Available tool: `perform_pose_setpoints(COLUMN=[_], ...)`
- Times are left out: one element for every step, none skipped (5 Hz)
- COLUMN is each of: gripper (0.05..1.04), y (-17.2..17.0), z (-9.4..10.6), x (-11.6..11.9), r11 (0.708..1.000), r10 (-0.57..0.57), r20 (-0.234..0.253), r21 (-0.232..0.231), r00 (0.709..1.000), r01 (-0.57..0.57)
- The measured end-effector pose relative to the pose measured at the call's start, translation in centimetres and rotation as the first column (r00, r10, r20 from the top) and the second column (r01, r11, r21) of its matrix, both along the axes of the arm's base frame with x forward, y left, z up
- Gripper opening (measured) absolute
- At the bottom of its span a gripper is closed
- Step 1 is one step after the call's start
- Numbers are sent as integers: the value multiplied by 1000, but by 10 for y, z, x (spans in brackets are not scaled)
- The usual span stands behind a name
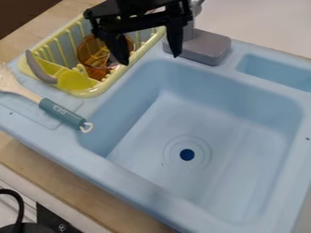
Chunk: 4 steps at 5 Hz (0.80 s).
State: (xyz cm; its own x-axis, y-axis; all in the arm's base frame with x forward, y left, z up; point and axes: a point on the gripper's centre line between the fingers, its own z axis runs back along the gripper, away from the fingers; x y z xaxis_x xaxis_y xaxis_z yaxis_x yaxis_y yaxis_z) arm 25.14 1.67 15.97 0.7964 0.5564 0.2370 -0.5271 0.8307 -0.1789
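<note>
Gripper: black two-finger gripper (150, 59), hanging at the upper edge over the junction of rack and basin; fingers (175, 40) released, spread wide, nothing between them. Nearest thing: a transparent amber cup (86, 53), inside the pale yellow slatted dish rack (91, 93) at upper left, partly behind one finger; contact cannot be told. Handling (judged): cup probably light, hard plastic, smooth enough to slip under a loose grip, moderately fragile if squeezed hard; best hold is across the rim or upper wall, clear of the slats. Also in rack: a yellow round-headed utensil (74, 80), and a curved grey handle (37, 68) leaning at the corner, both likely light and stiff. A brush with a teal handle (61, 113) and white hanging loop lies on the ledge just beside the rack; its handle offers the firmest purchase. Surface: light blue moulded sink (224, 136), smooth, round dark drain (186, 155), grey faucet base (209, 48) behind, set in a light wooden table (79, 184). Room: pale surface beyond, dark area at upper left.
</note>
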Motion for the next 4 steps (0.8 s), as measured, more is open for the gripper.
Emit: perform_pose_setpoints(gripper=[1000, 1000, 1000, 1000], y=[0, 7, 21, 38], z=[-6, -12, -10, 2], x=[-2, -4, -5, -1], r11=[1000, 999, 997, 990], r10=[-1, -4, 42, 73], r20=[-26, -89, -86, -64], r21=[2, 38, 66, 126], r00=[1000, 996, 995, 995], r01=[1, 8, -36, -65])
